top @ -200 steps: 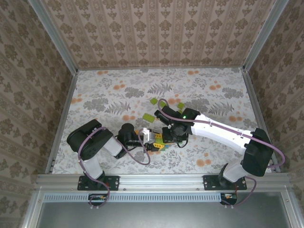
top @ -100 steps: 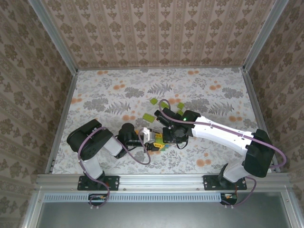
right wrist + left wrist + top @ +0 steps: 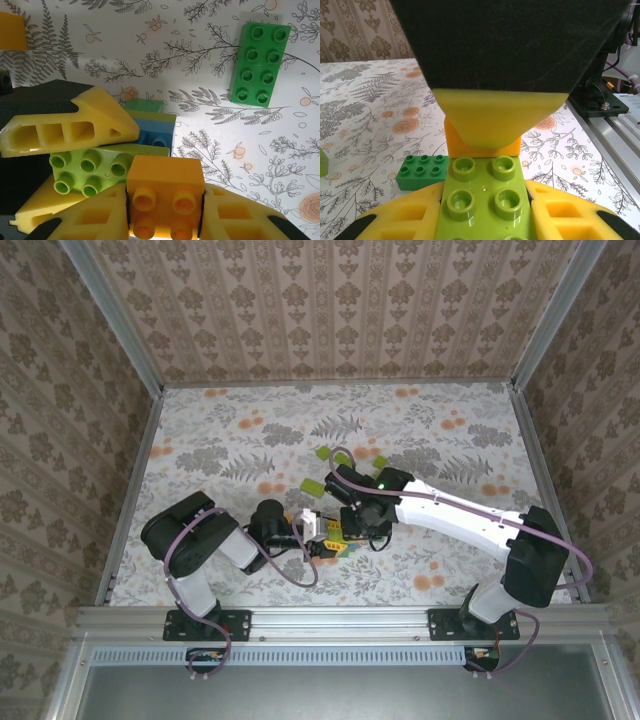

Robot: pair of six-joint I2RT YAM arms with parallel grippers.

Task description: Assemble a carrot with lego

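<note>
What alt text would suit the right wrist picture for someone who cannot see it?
The right gripper holds an orange brick, studs toward the camera, beside a lime brick held by the left gripper. A blue brick sits behind them, and a dark green brick lies apart on the flowered table.
</note>
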